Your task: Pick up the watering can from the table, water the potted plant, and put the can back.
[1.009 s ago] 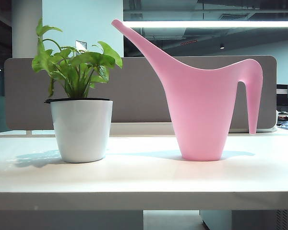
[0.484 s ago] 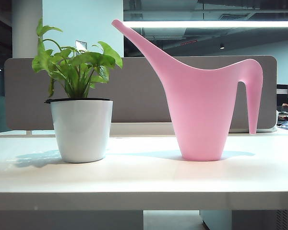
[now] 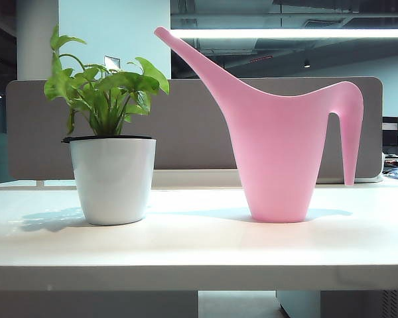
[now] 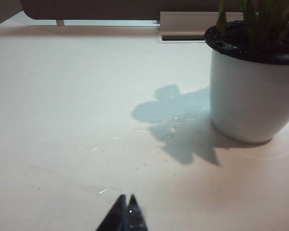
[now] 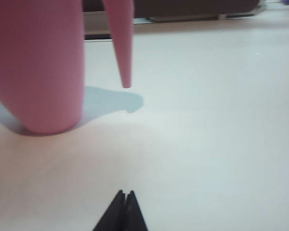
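Low over the table point(image 3: 199, 245), the left gripper point(image 4: 125, 199) and right gripper point(image 5: 125, 195) each had fingertips pressed together, holding nothing. Beyond them, the watering can point(image 3: 278, 146) stood upright at the exterior view's centre right, well apart from the potted plant point(image 3: 111, 152) at its left.

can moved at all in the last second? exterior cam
No. The can stands upright on the table, its spout tip at the same spot under the ceiling light, same gap to the pot.

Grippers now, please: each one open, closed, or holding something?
Left gripper: closed, empty, low over the table.
Right gripper: closed, empty, short of the watering can.
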### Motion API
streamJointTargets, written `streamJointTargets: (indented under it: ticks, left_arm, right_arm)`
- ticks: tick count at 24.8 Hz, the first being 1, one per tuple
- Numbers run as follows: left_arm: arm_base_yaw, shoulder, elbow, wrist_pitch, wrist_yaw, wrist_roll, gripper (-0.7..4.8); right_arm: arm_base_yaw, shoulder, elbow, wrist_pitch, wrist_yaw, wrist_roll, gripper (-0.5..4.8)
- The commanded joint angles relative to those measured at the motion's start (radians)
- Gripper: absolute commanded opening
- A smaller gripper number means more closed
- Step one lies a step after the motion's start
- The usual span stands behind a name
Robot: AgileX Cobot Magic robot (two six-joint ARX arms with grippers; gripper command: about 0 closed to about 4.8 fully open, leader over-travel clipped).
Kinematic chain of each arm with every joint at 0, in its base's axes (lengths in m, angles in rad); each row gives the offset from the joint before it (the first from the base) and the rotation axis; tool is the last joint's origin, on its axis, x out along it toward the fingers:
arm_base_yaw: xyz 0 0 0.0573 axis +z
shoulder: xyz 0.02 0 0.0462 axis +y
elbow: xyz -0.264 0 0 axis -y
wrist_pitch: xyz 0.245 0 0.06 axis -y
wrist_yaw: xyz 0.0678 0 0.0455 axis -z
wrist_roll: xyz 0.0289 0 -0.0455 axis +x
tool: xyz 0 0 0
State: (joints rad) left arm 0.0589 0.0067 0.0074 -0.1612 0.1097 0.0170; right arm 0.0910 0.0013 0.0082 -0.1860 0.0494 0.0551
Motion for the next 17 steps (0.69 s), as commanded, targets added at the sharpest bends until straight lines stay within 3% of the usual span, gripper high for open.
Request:
streamJointTargets:
  ticks: [1,17]
  left_arm:
    - [0.0,0.0,0.002,0.004,0.003,-0.003,-0.05]
    - [0.0,0.0,0.002,0.004,0.003,-0.003,-0.05]
  right_arm:
    - [-0.018,-0.001,-0.008,0.006,-0.003,-0.003,-0.05]
    - [-0.022,-0.001,-0.008,0.007,0.0,-0.003,-0.04]
